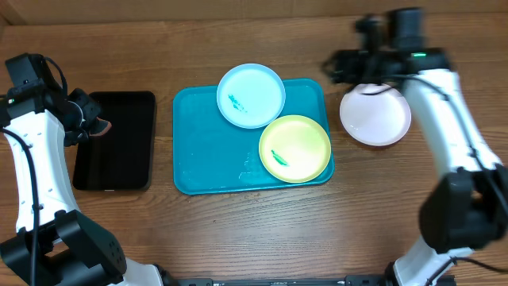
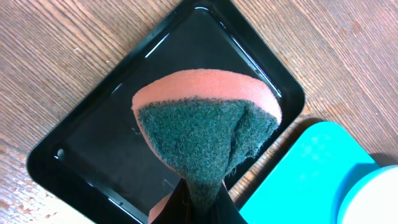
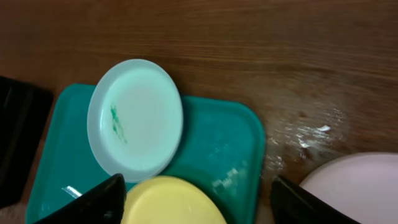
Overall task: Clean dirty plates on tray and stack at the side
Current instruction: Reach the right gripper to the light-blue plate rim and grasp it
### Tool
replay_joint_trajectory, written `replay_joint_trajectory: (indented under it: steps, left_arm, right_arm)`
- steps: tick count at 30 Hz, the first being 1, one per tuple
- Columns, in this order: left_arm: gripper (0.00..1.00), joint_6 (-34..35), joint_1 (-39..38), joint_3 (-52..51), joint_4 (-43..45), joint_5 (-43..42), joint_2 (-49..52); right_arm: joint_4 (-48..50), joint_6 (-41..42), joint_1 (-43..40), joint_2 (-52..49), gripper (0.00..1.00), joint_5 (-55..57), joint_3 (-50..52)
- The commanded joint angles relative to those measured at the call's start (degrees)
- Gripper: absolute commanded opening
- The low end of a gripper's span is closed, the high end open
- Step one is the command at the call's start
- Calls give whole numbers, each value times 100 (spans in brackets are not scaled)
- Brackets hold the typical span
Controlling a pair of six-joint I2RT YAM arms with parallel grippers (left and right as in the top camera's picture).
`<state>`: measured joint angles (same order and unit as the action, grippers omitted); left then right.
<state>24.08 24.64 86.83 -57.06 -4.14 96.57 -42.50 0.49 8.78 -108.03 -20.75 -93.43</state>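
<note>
The turquoise tray holds two plates. A pale blue plate lies over its far edge and a yellow-green plate sits at its right front, each with a teal smear. A white plate rests on the table to the right of the tray. My right gripper hovers by the white plate's far left edge, open, with nothing between its fingers. My left gripper is shut on a sponge, orange with a dark green scrub face, above the black tray.
The black tray lies left of the turquoise tray with a narrow strip of table between them. Whitish glare streaks the wood between the tray and the white plate.
</note>
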Motion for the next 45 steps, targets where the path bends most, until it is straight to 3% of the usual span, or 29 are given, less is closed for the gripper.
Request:
replay_joint_trajectory:
  steps: [1, 4, 14, 16, 17, 22, 28, 35, 39, 45]
  left_arm:
    - [4, 81, 4, -22, 28, -149, 50]
    - [4, 81, 2, -22, 31, -149, 50]
    - [4, 81, -90, -22, 39, -149, 50]
    - [4, 81, -90, -22, 57, -149, 50]
    - [4, 81, -90, -22, 72, -149, 50]
    - [4, 81, -109, -22, 90, -146, 57]
    - [4, 81, -109, -22, 96, -146, 127]
    - [4, 81, -109, -22, 94, -149, 339]
    - [4, 81, -109, -22, 136, -177, 339]
    - [4, 79, -109, -22, 136, -210, 339]
  right_arm:
    - [402, -101, 634, -492, 87, 1215, 11]
    - [859, -105, 1080, -946, 91, 1659, 11]
    - [1672, -210, 1604, -1996, 87, 1729, 11]
    - [1652, -208, 1602, -2050, 81, 1727, 11]
    - [1613, -205, 1604, -2052, 66, 1683, 11]
    - [1427, -203, 1674, -2031, 48, 1102, 2]
    - [1132, -162, 2090, -1742, 50, 881, -9]
    - [787, -236, 2601, -1248, 65, 2524, -9]
    - [874, -704, 2575, -1255, 74, 2671, -7]
    - [1499, -828, 2332, -1351, 75, 2577, 0]
